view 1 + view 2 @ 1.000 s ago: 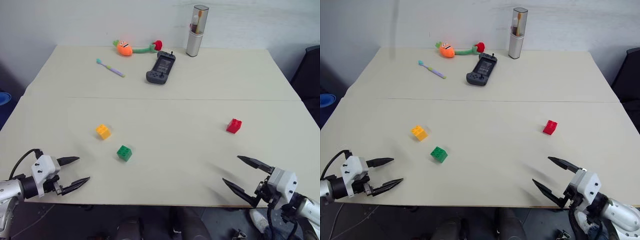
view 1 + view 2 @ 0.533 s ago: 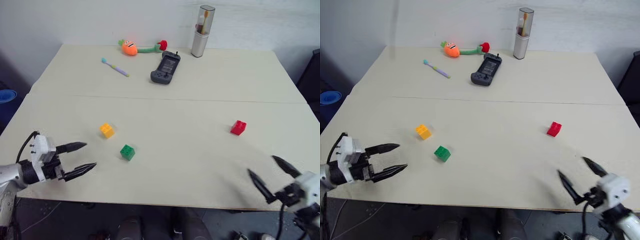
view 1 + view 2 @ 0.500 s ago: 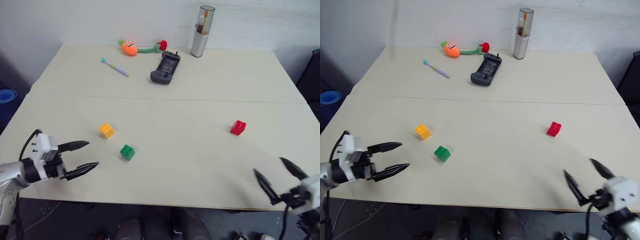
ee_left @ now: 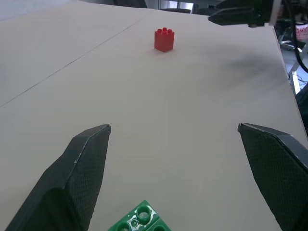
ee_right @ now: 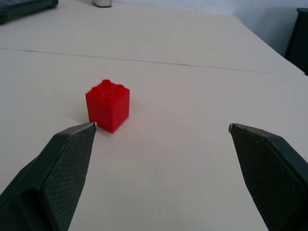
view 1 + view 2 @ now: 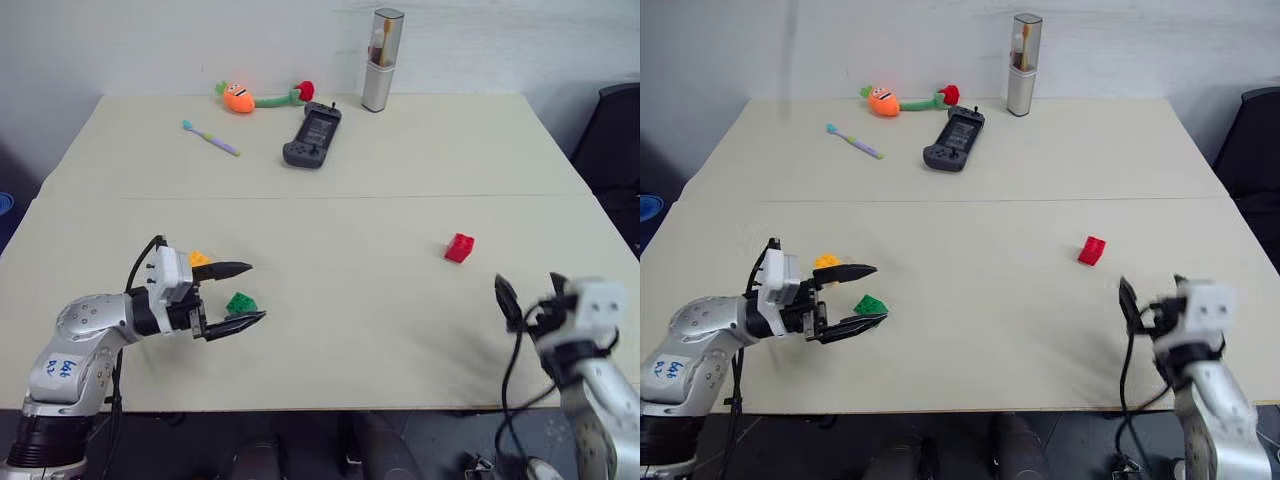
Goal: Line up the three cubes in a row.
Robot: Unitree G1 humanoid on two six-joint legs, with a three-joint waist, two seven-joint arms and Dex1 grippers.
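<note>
Near the front edge of the table (image 6: 400, 330), both arms are seen displaced from a second ago: the left gripper (image 6: 240, 293) has been carried inward from the left corner to the two nearer cubes, and the right gripper (image 6: 525, 292) has been brought forward and turned to point up the table toward the red cube (image 6: 459, 247). Both grippers are spread wide and nothing is held.

Three cubes are counted, one of each colour. The green cube (image 6: 241, 302) lies between the left gripper's fingers, close under its lower one; contact cannot be told. The orange-yellow cube (image 6: 199, 259) sits just behind the gripper body, partly hidden. The red cube stands well apart to the right, ahead of the right gripper and slightly left of its axis, untouched.

At the far edge, one black game controller (image 6: 311, 135), one toothbrush (image 6: 210, 138), one carrot plush toy (image 6: 240, 97) and one upright toothbrush case (image 6: 378, 59) are noted.
</note>
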